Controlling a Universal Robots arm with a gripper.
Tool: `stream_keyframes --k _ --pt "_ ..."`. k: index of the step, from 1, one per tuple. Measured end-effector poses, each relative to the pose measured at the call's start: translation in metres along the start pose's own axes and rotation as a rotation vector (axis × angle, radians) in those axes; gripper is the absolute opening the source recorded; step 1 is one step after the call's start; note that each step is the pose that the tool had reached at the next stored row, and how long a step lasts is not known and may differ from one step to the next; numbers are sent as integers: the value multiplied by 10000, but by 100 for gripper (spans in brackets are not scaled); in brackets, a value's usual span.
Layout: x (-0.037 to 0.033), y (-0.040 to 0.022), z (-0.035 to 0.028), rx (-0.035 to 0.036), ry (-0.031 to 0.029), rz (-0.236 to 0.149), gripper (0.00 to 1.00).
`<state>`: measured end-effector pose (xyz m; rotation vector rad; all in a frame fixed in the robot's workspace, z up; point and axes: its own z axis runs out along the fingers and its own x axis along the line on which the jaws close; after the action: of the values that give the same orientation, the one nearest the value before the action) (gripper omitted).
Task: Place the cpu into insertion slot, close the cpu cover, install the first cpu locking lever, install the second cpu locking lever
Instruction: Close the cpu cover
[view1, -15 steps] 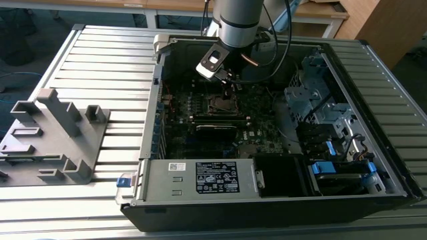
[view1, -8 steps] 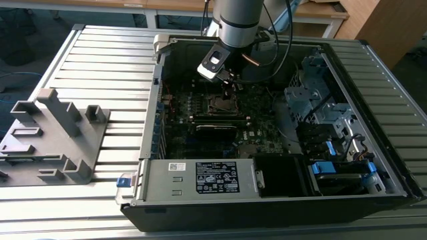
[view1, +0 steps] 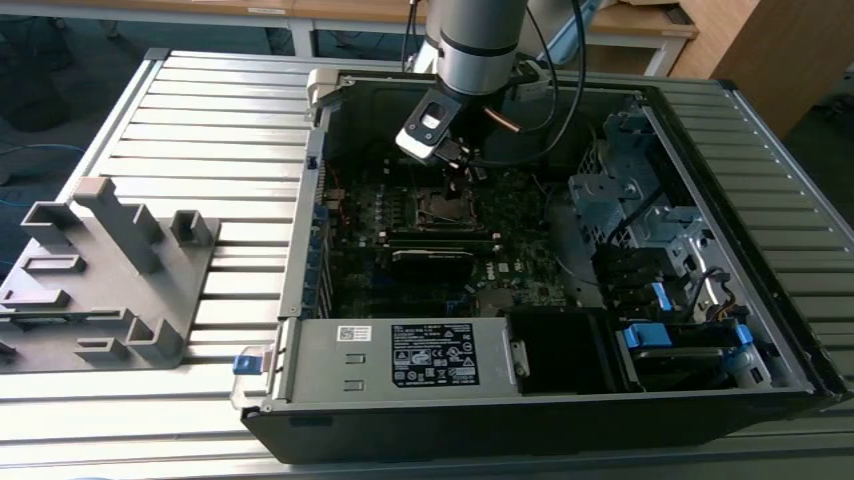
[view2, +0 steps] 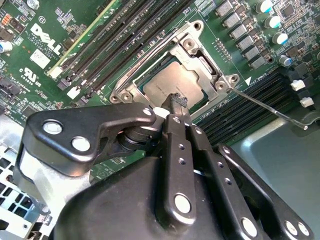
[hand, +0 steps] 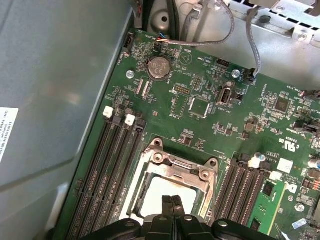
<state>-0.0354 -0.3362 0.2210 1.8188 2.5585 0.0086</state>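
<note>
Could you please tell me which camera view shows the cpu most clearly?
The second wrist view: the cpu shows its pale top, framed by the cpu cover. In the first wrist view the gripper hides part of it. In the exterior view it is too small to tell.

Pale silver-grey flat square cpu (view2: 170, 80), seated flat in the dark, silver-rimmed square insertion slot (view1: 441, 205), just toward 12 o'clock of the exterior view's middle. Thin silver metal cpu cover (view2: 200, 49) lowered around it. Thin silver wire locking lever (view2: 270, 108) jutting out from one corner.
</note>
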Motion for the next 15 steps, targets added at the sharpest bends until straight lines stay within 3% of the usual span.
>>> stream_keyframes --k 15 --pt "0 0 0 -2 7 -146 11"
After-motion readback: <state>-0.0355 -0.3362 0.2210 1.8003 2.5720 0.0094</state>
